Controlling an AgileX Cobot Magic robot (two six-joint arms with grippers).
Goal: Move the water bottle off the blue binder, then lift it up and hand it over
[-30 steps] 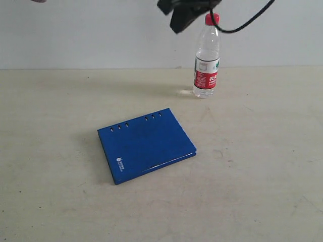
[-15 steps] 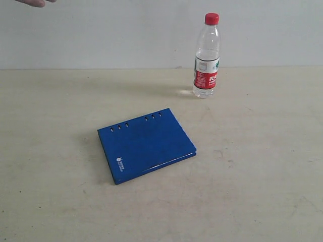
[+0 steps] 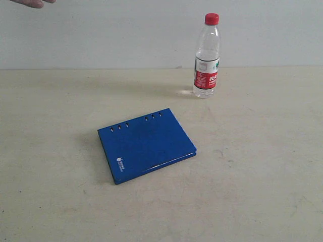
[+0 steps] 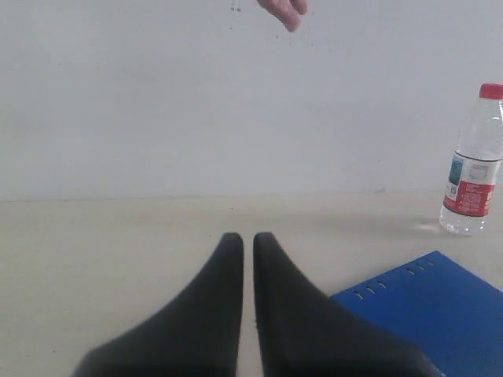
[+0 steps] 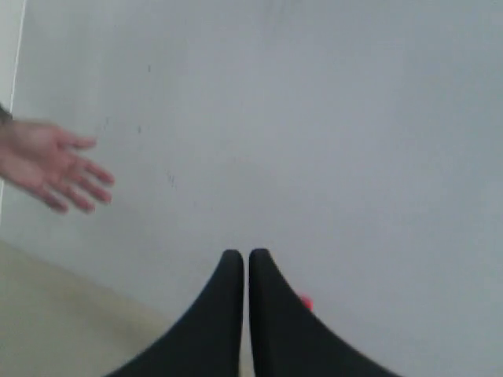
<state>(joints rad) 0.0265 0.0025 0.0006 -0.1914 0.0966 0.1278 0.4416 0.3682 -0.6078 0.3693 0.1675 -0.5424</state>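
The dark arm over the water bottle (image 3: 207, 60) was gone; the bottle stood upright, off the blue binder (image 3: 145, 145), at its one o'clock. Left gripper (image 4: 247, 239) and right gripper (image 5: 245, 255) were closed together, empty. The binder looked stiff and flat, probably best pinched at its page edge.

Two obstacles, well apart, with open worktop around each.
The water bottle (image 3: 207, 60) stands upright near the far edge, right of its middle, with bare worktop (image 3: 262, 166) on every side. The blue binder (image 3: 145, 145) lies flat mid-worktop (low enough to pass over). A person's hand (image 3: 31, 3) hangs above the far-left corner.
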